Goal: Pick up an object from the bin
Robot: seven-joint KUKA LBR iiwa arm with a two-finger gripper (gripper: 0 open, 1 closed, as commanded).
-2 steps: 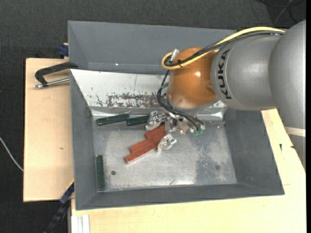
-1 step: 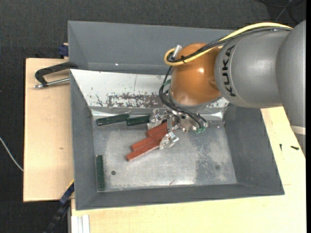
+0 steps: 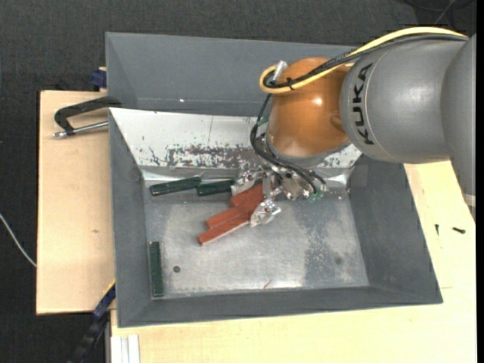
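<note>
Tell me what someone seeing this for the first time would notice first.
The big grey arm with its orange cover reaches in from the right, its gripper low over two reddish-brown blocks near the middle of the bin. Two dark green sticks lie left of it by the back wall, and another green bar lies alone in the near left corner.

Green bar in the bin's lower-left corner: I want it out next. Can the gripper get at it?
Probably yes: the green bar lies alone, uncovered, though the left wall beside it may crowd the gripper.

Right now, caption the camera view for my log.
Gripper low over two red blocks; green sticks beside, green bar at the view's left.
</note>
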